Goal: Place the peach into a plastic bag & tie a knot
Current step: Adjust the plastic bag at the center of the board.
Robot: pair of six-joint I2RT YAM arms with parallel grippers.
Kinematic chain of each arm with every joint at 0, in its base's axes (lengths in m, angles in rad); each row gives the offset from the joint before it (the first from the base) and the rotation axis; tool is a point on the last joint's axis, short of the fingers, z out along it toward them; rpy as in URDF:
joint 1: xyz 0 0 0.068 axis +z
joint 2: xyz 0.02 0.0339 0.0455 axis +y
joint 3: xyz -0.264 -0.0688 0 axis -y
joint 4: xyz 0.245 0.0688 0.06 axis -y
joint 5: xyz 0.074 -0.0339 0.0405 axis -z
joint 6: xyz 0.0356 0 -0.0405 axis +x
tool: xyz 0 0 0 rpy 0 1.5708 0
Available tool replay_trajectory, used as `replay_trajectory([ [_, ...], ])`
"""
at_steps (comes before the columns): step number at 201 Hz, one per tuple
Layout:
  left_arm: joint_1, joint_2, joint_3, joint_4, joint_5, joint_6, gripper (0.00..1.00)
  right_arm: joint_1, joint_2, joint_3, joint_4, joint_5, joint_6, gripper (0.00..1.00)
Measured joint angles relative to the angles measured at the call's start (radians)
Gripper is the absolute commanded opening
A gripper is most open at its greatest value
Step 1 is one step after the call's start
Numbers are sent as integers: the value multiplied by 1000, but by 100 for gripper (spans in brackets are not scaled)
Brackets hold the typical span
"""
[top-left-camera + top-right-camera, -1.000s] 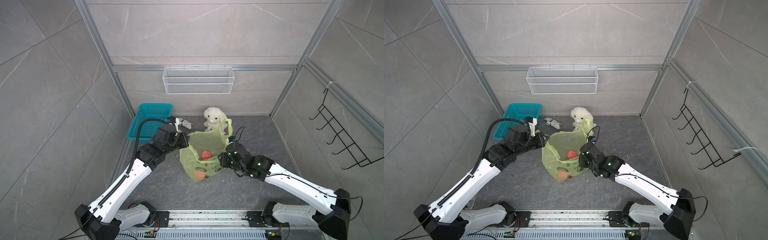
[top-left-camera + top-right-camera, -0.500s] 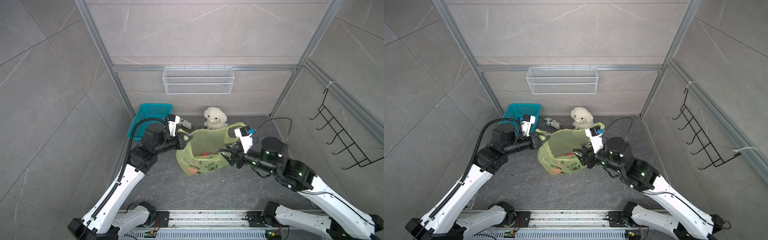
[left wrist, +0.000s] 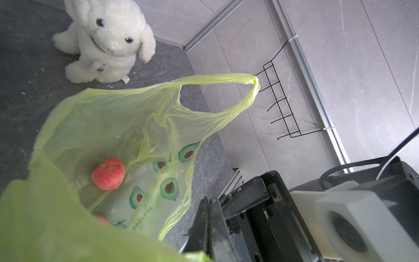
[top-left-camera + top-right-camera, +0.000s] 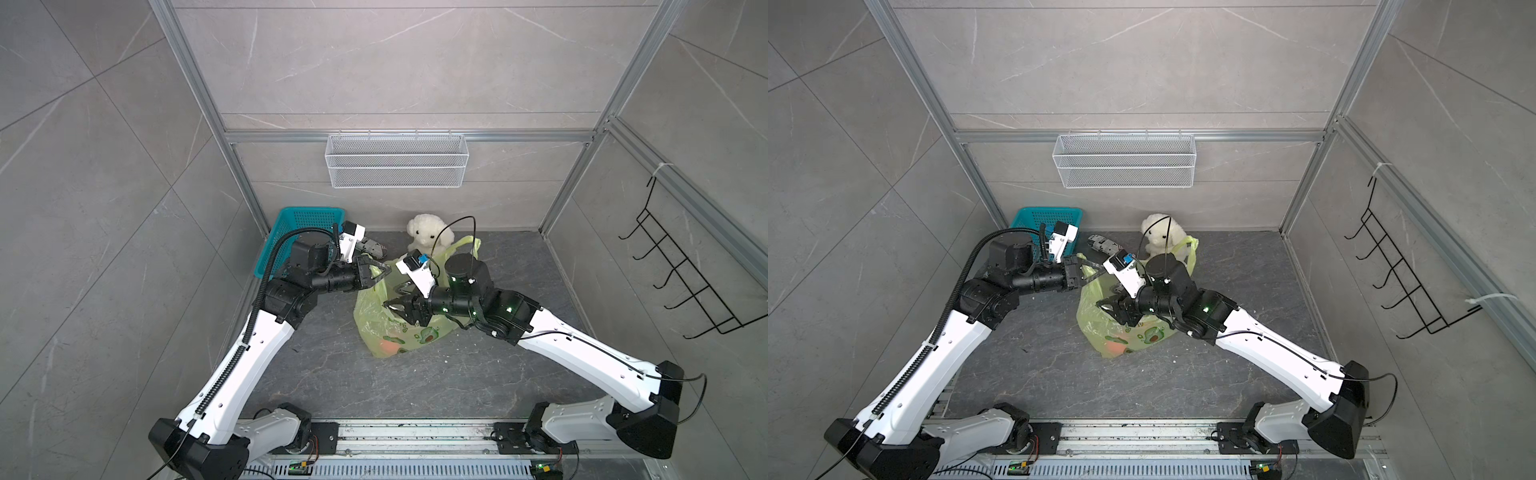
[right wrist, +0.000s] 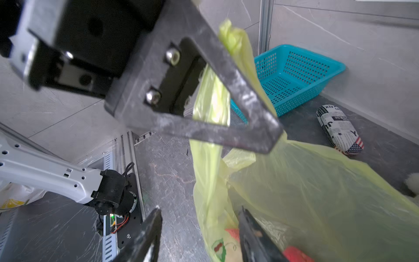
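The plastic bag [image 3: 102,118] carries mirrored lettering that reads "avocado".

We see the plastic bag [image 3: 108,118] as thin, translucent yellow-green film, crinkled and slightly glossy. The peach [image 3: 108,173] looks matt and faintly rough to us. The plush dog [image 3: 106,38] is fluffy white cloth. The basket [image 5: 294,77] is perforated teal plastic with a mild sheen. The left gripper [image 5: 272,138] is matt black, scuffed grey. The floor [image 4: 415,374] looks like dull, dark veined stone.
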Motion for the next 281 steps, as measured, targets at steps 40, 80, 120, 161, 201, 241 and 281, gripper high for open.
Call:
replay_trajectory([
  [40,0,7,0,-2,57,-19,3,0,104,79,9,-3,8,25],
  [80,4,25,15,-29,70,-16,89,0,121,81,38,3,37,0],
  [120,80,11,131,-128,-14,13,100,-5,107,59,103,-1,72,0],
  [161,192,-66,155,-102,-34,63,100,-49,90,-18,181,-35,141,0],
  [201,199,-80,-73,94,97,84,99,-113,58,-133,306,-55,219,0],
  [241,198,-19,-173,164,158,186,89,-149,54,-164,393,-98,270,0],
  [281,198,-10,-168,253,170,322,84,-154,48,-175,445,-135,297,0],
])
